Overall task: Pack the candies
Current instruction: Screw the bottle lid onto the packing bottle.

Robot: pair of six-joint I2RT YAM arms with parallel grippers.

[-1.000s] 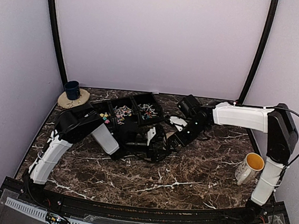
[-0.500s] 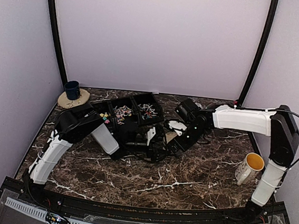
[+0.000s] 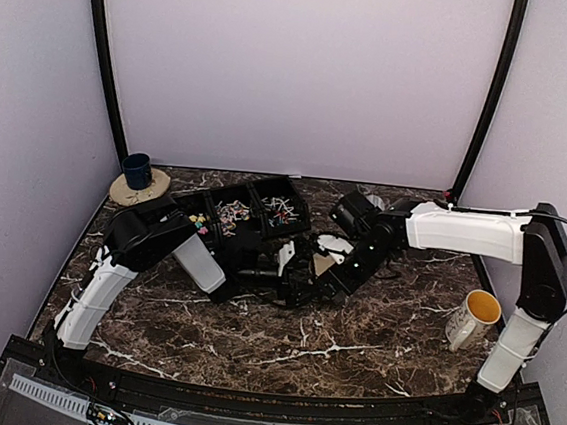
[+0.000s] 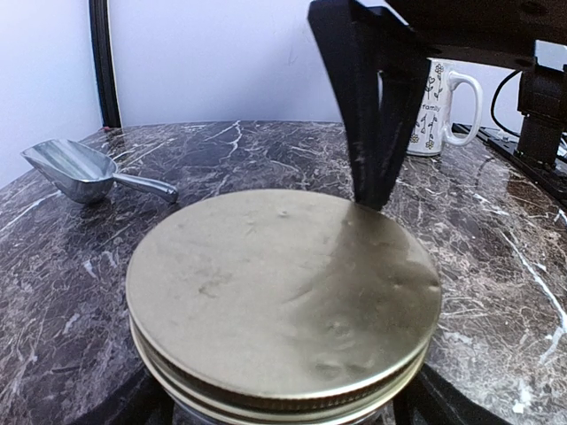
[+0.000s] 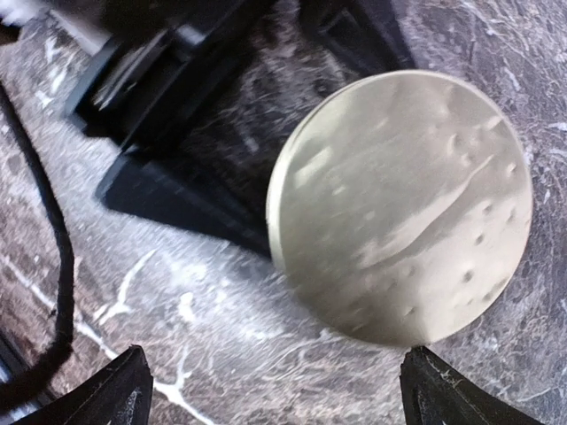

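Top external view puts the black tray (image 3: 266,184) at 11 o'clock from the middle of the marble table (image 3: 372,332). The candies (image 3: 231,211) lie in its 3 compartments: bright coloured ones in the left, pinkish ones in the middle, pale white-wrapped ones in the right. Near the table's middle my 2 claws meet at a jar (image 4: 275,414) that stands upright with its gold lid (image 5: 399,208) on. My left claw (image 3: 303,268) is spread wide with the jar between its fingers, 1 finger against each side, so it has hold of the jar. My right claw (image 5: 279,390) is above the lid with its jaws fully apart and holds nothing. In the left wrist view, 1 of its black fingers (image 4: 376,115) comes down to the lid's far edge at 1 o'clock. A metal scoop (image 4: 80,168) lies on the marble at 1 o'clock from the jar. A white mug (image 3: 474,316) stands at 3 o'clock on the table. A blue cup (image 3: 137,170) sits on a tan disc (image 3: 125,192) at 10 o'clock.
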